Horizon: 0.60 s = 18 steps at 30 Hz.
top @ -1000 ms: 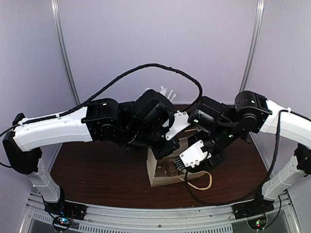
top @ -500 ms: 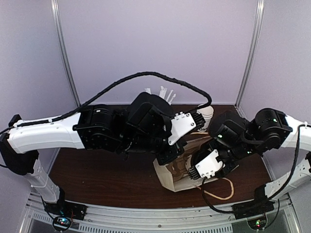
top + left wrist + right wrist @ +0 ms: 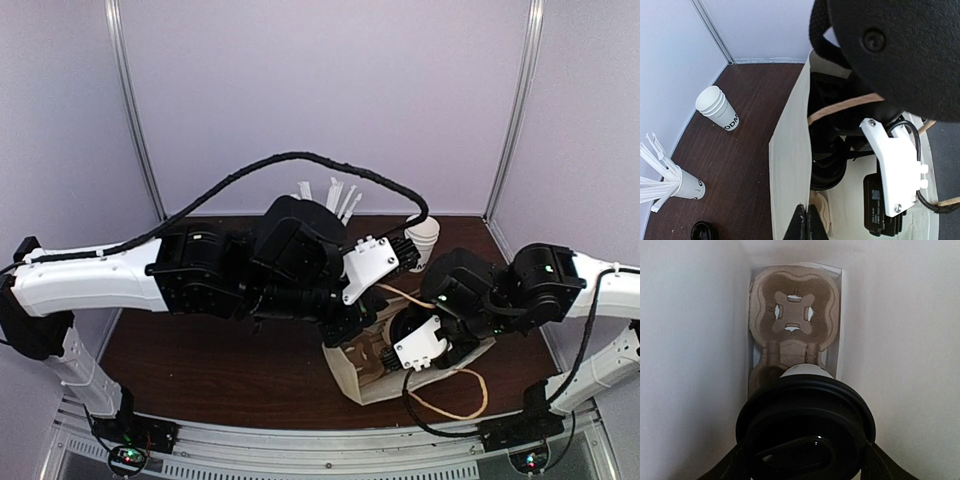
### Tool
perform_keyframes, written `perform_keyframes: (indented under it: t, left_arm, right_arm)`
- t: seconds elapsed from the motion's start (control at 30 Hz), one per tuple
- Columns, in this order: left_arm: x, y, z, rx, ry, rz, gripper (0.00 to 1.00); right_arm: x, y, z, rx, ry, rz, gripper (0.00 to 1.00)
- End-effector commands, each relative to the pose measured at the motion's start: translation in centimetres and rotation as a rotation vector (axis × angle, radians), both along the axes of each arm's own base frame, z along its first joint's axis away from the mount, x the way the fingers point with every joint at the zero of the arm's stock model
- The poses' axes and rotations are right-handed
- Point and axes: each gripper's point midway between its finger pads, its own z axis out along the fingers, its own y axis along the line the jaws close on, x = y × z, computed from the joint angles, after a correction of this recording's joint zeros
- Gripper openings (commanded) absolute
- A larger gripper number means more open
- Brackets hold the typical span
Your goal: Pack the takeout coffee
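The takeout coffee (image 3: 805, 427) is a white cup with a black lid, seen from above in the right wrist view. My right gripper (image 3: 805, 457) is shut on it just under the lid, inside the white paper bag (image 3: 350, 378). The cup hangs over the near slot of a brown cardboard cup carrier (image 3: 795, 315) on the bag's floor. My left gripper (image 3: 806, 222) is shut on the bag's back wall (image 3: 790, 165) at its rim. The black lid (image 3: 829, 167) shows inside the bag there. From above, both grippers meet at the bag's mouth.
A stack of lidless white cups (image 3: 717, 107) and a white cup of straws (image 3: 687, 184) stand on the brown table by the back wall. A loose black lid (image 3: 703, 231) lies nearby. The bag's rope handle (image 3: 450, 405) trails toward the front edge.
The bag and both arms have shifted right. My right gripper has gone down into the bag with the cup, and my left arm has followed to the bag's rim.
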Motion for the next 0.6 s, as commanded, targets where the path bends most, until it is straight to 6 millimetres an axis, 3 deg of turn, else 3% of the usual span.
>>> perform_keyframes:
  t: [0.0, 0.23, 0.4, 0.57]
  left_arm:
    - [-1.1, -1.6, 1.5, -0.102, 0.018, -0.058, 0.0]
    - [-1.3, -2.0, 1.4, -0.102, 0.01, -0.078, 0.0]
    - [-1.6, -2.3, 1.4, -0.11, 0.017, -0.101, 0.0]
    - [-2.2, -2.5, 1.2, -0.11, 0.027, -0.128, 0.0]
  right_arm:
    - [0.9, 0.1, 0.4, 0.028, -0.069, -0.024, 0.57]
    - [1.0, -1.1, -1.9, -0.052, -0.073, -0.027, 0.58]
    - [1.1, -1.0, -2.0, -0.053, -0.084, -0.024, 0.58]
    - [1.3, -1.4, -3.2, -0.095, -0.093, -0.019, 0.58]
